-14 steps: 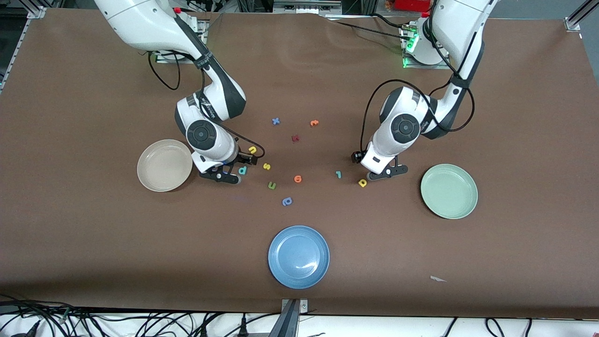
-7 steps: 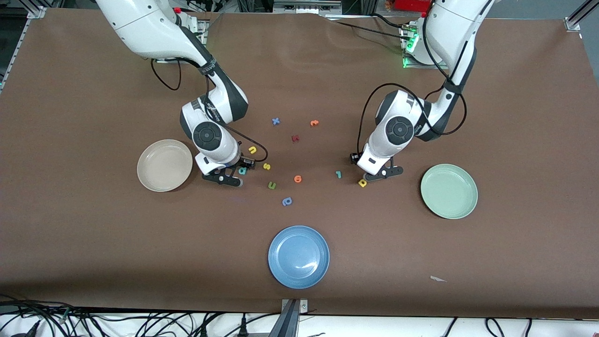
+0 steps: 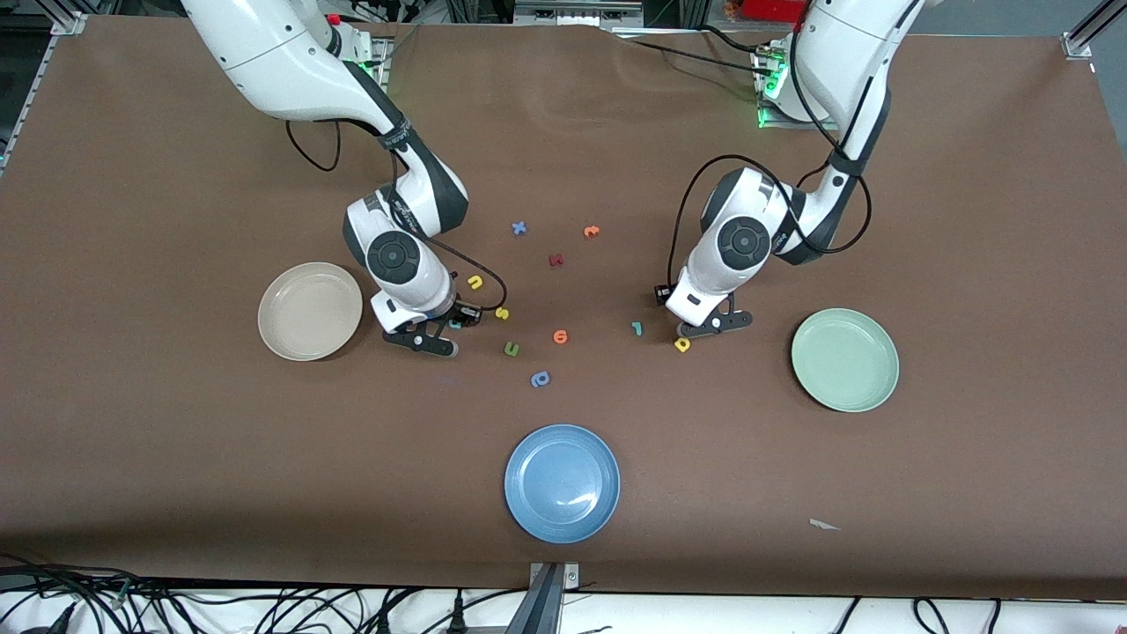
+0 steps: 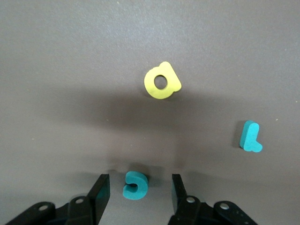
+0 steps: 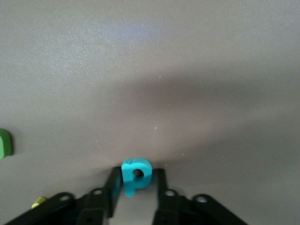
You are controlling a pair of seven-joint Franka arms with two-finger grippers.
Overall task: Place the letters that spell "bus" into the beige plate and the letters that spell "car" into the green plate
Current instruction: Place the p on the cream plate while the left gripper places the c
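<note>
teal letter (image 5: 136,175) pinched, right end effector (image 5: 136,185)

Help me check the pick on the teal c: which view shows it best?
Left wrist view: the teal c lies between the left tool's open fingers. The front view hides it under that tool; the right wrist view misses it.
</note>
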